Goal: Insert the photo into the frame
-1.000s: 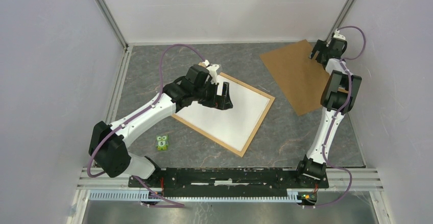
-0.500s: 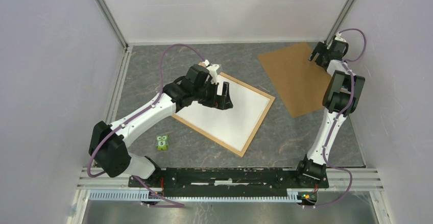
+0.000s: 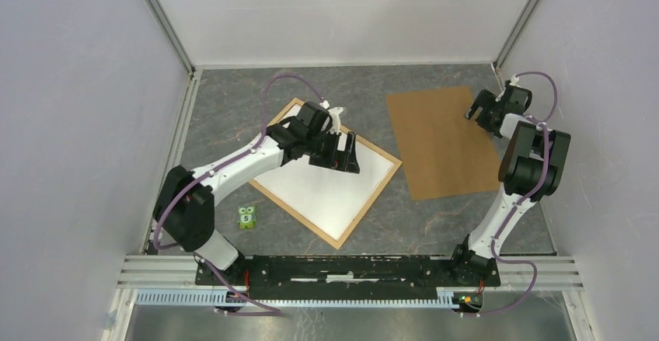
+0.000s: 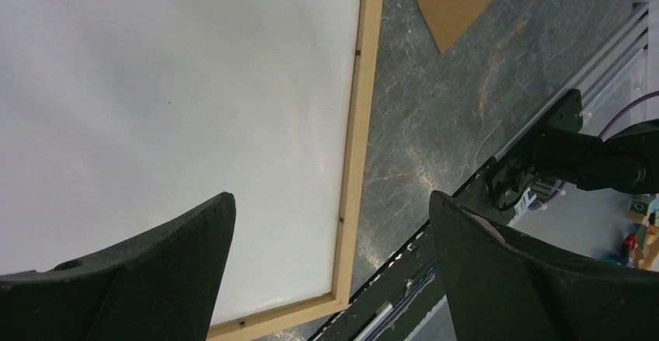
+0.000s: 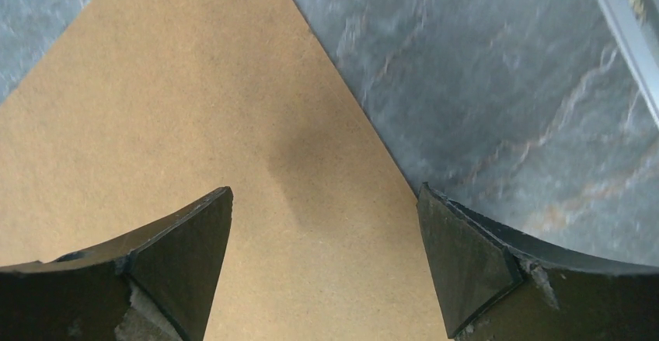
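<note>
The photo [image 3: 322, 189] is lying white side up inside the frame [image 3: 371, 203], centre-left in the overhead view. The left gripper [image 3: 347, 157] is hovering released above it. The right gripper [image 5: 325, 192], also released, is hanging over the brown backing board [image 3: 439, 143] at middle right. It is probably needing a flat, square grip near the board's edge.

Grey marbled tabletop [image 3: 233, 92]; plain pale walls [image 3: 78, 123]; aluminium posts [image 3: 162, 22] in back corners.
</note>
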Robot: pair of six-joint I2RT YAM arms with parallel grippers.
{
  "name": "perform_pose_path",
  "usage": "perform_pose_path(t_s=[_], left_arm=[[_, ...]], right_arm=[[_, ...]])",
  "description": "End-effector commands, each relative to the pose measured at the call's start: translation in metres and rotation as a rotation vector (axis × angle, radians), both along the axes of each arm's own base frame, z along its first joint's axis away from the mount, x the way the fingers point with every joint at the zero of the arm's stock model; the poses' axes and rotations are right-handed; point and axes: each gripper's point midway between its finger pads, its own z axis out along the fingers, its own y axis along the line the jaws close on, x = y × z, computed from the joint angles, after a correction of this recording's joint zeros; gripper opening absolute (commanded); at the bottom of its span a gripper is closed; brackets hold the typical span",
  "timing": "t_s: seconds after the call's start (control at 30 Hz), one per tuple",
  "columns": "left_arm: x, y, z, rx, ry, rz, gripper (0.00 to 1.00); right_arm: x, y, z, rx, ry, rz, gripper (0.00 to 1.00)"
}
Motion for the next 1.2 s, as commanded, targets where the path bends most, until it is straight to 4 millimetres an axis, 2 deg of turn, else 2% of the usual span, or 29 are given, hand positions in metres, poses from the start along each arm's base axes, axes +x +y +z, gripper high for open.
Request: perform_pose_path(t_s=[0.0,0.13,0.33,0.47,0.53,0.7,0.83,0.97,1.17], left_arm=[[-0.003,-0.031,0.008,-0.124,0.102,-0.017,1.0],[-0.017,-0.071,-0.002,-0.149,0.232,0.014,0.99],[-0.034,-0.126,-0.039,-0.083,0.352,0.157,0.97],[-0.037,-0.134,-0.064,0.026,0.326,0.287,0.98],[-0.035,-0.136,-0.076,0.045,0.326,0.346,0.98],[-0.031,-0.166,-0.092,-0.031,0.367,0.381,0.99],[-0.028,-0.181,-0.109,-0.063,0.411,0.433,0.99],[-0.019,-0.198,-0.114,-0.119,0.43,0.443,1.0],[-0.009,-0.236,-0.08,-0.284,0.423,0.332,1.0]], right_arm=[[-0.053,0.037,-0.023,0.097,0.132,0.035,0.94],[-0.079,0.031,-0.019,0.013,0.18,0.032,0.95],[-0.111,0.016,-0.014,-0.123,0.284,0.052,0.98],[-0.13,0.014,-0.015,-0.165,0.312,0.044,0.98],[-0.133,0.013,-0.013,-0.18,0.298,0.039,0.98],[-0.134,0.02,-0.024,-0.144,0.308,0.057,0.98],[-0.137,0.028,-0.033,-0.108,0.307,0.075,0.98],[-0.133,0.033,-0.031,-0.087,0.288,0.094,0.98],[-0.132,0.045,-0.033,-0.033,0.265,0.115,0.98]])
